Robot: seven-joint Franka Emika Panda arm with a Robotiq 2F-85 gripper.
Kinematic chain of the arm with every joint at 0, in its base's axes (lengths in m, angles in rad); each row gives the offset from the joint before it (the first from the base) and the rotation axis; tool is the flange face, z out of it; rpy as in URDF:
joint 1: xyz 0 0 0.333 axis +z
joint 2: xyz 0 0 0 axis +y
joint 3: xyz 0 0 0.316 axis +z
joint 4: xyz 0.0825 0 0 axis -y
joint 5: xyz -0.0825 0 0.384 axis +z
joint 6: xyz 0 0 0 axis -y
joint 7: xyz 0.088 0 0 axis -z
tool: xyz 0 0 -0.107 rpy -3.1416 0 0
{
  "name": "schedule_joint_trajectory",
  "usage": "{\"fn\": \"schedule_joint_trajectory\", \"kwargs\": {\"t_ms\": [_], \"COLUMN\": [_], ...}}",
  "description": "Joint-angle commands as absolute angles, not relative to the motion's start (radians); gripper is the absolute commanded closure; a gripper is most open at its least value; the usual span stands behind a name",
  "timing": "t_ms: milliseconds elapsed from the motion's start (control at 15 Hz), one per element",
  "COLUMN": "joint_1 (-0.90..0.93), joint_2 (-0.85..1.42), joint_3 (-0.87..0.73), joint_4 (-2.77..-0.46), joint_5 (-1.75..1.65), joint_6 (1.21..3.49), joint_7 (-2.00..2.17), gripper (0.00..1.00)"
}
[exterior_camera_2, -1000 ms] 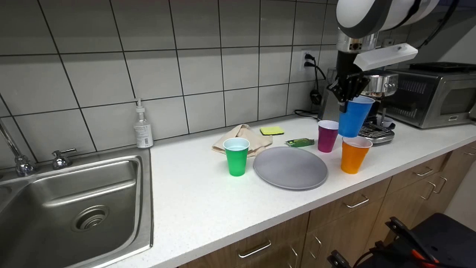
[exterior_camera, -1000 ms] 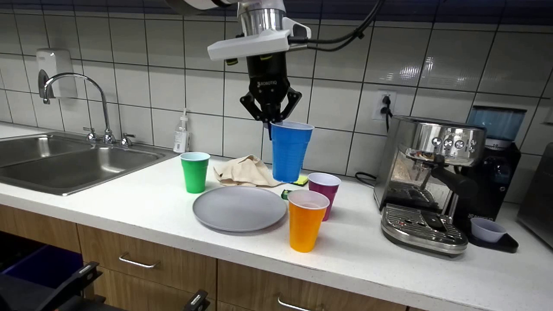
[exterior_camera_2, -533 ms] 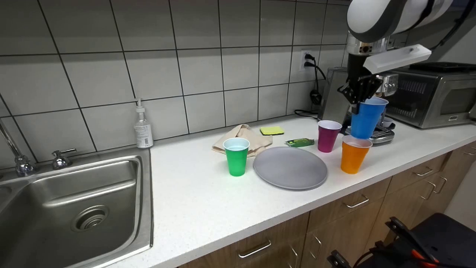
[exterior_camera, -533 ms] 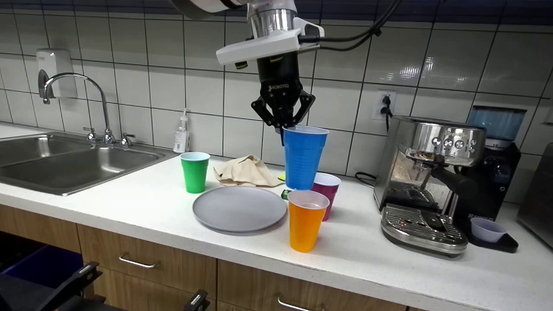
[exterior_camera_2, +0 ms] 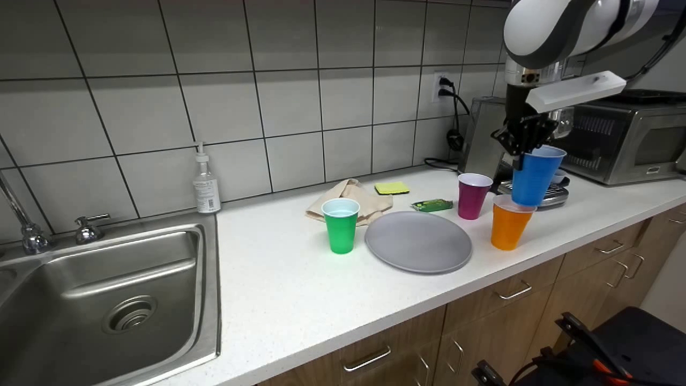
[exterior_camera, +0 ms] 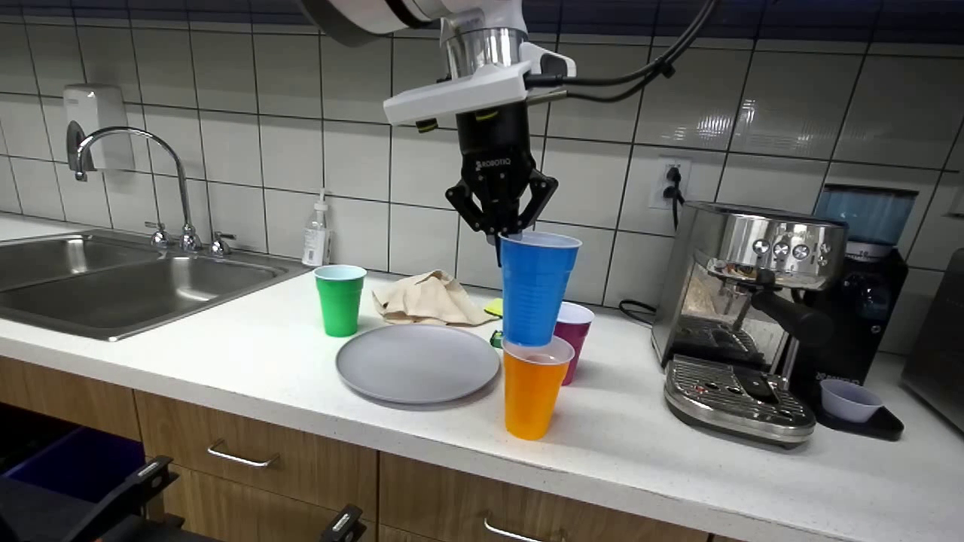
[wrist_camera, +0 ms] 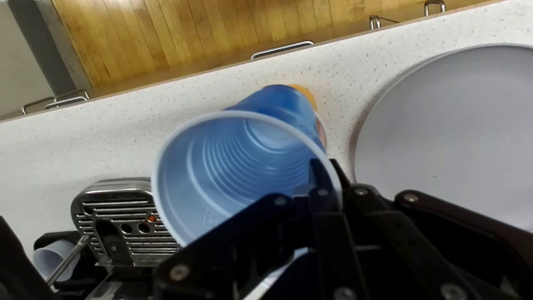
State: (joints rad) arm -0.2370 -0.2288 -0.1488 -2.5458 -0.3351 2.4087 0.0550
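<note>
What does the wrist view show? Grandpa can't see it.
Black fingers pinch the rim of a blue plastic cup, which mostly hides an orange cup. A gray plate is at right, an espresso machine's drip tray at lower left.

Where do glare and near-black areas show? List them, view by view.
In an exterior view, lights glare on the wall tiles; in both exterior views, the metal sink carries bright reflections; in the wrist view, the floor has a pale sheen, while the fingers gripping the blue cup look almost black.
</note>
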Motion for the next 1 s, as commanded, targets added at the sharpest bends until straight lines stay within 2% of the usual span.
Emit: {"fn": "schedule_joint_trajectory", "kwargs": {"t_ms": [0,933], "joint_1": [-0.246,-0.238], "joint_2": [-0.198,-0.099], "joint_3": [-0.146,-0.166], "joint_4": [-2.531,-2.468], "joint_5": [-0.362,-0.351], "joint_6": [2.427,2.459], "joint_7": [0.093,0.094], "gripper": [0.99,0.99]}}
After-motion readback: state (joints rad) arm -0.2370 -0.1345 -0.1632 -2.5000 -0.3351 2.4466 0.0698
